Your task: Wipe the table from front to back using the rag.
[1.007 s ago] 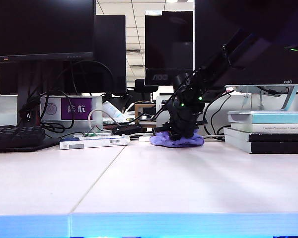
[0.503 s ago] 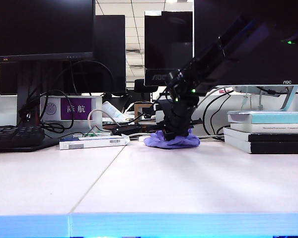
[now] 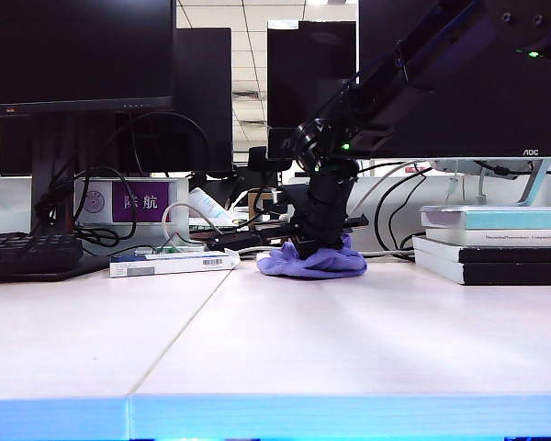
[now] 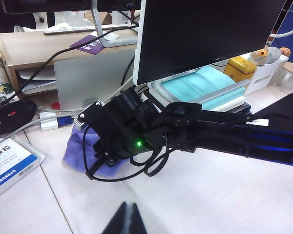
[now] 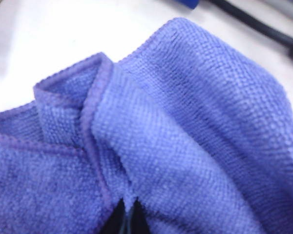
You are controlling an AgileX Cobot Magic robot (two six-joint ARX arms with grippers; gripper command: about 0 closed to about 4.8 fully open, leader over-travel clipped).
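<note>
The lavender rag (image 3: 335,264) lies bunched on the pale table (image 3: 303,349), far back near the monitors. My right gripper (image 3: 314,250) points down into it, shut on a fold of the rag (image 5: 185,122). In the right wrist view the dark fingertips of the right gripper (image 5: 128,208) pinch the cloth. The left wrist view looks at the right arm (image 4: 136,131) from the side, with the rag (image 4: 80,151) under it. My left gripper (image 4: 128,205) hangs shut and empty over bare table (image 4: 210,195), apart from the rag. It does not show in the exterior view.
Stacked books (image 3: 496,243) lie right of the rag. A white box (image 3: 173,264) and a keyboard (image 3: 28,253) lie to its left. Monitors (image 3: 312,83), stands and cables crowd the back edge behind it. The table's seam (image 3: 179,335) runs front to back.
My right gripper has slid the rag to the left along the back of the table, and its wrist has tipped more upright. The left arm has kept still.
</note>
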